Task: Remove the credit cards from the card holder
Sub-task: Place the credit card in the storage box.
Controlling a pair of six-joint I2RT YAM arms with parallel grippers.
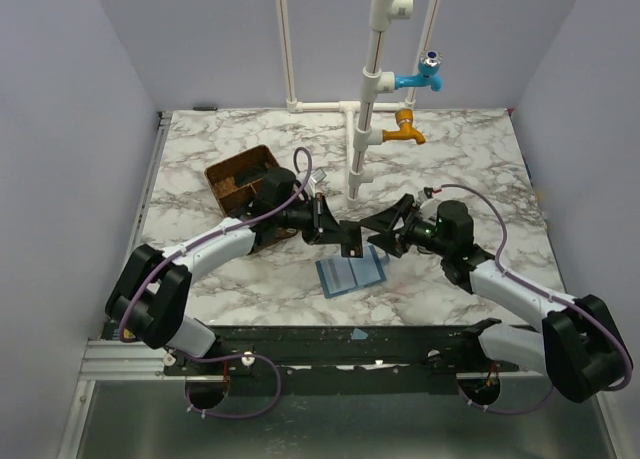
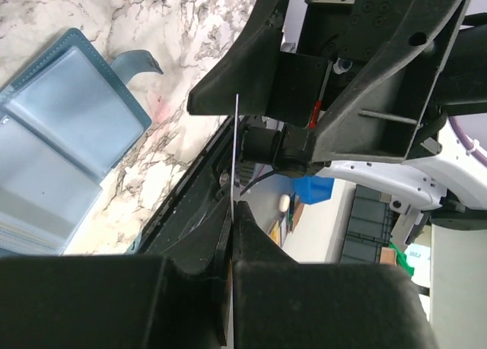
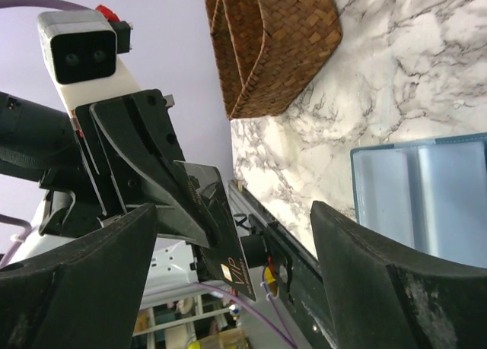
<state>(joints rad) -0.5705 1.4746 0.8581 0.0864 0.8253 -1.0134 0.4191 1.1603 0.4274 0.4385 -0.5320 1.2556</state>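
The blue card holder (image 1: 352,273) lies open and flat on the marble table, below both grippers. It also shows in the left wrist view (image 2: 61,159) and the right wrist view (image 3: 426,189). My left gripper (image 1: 343,235) (image 2: 232,208) is shut on a dark credit card marked VIP (image 3: 217,227), held above the table. The card shows edge-on as a thin line (image 2: 234,151) in the left wrist view. My right gripper (image 1: 385,229) (image 3: 234,210) is open and faces the left one. Its fingers stand either side of the card's free end.
A brown woven basket (image 1: 240,176) (image 3: 274,37) stands at the back left, behind my left arm. A white pipe stand (image 1: 365,99) with a blue tap (image 1: 425,76) and an orange tap (image 1: 405,131) rises at the back centre. The table's front edge is close below the holder.
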